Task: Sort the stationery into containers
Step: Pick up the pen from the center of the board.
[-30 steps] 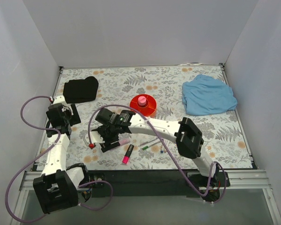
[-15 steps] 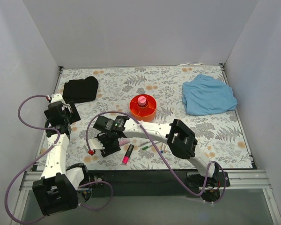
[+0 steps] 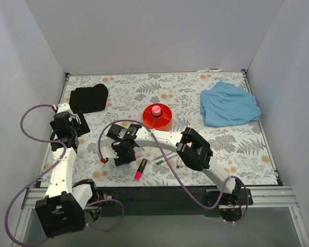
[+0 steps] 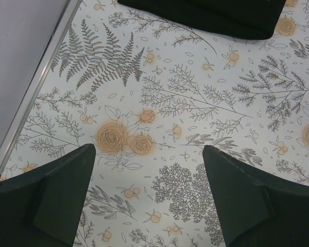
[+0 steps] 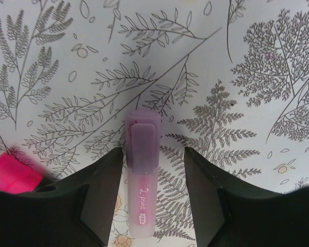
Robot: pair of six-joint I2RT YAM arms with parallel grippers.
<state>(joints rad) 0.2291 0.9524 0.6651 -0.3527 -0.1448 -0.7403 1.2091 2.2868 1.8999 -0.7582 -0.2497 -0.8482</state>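
Compared with half a second back, the left gripper (image 4: pixel 148 154) hasn't really budged. It's parked by the table's left edge, just on the near side of the black cloth (image 3: pixel 88 98) in the far-left corner, with its fingers spread wide over bare floral tablecloth (image 4: pixel 195 77).

The right gripper (image 5: pixel 152 154) has dropped lower, and its elbow has swung left. It sits low over the near-left area, released, straddling the translucent lilac marker (image 5: pixel 142 175). One pad is nearly touching and there's a gap at the other. The marker's long axis runs along the fingers, cap end pointing past the tips.

The pink highlighter (image 3: pixel 140 169) lies just beside it, pink end toward the near edge. The round orange plastic tray (image 3: pixel 167 119) sits mid-table with open cloth around it.
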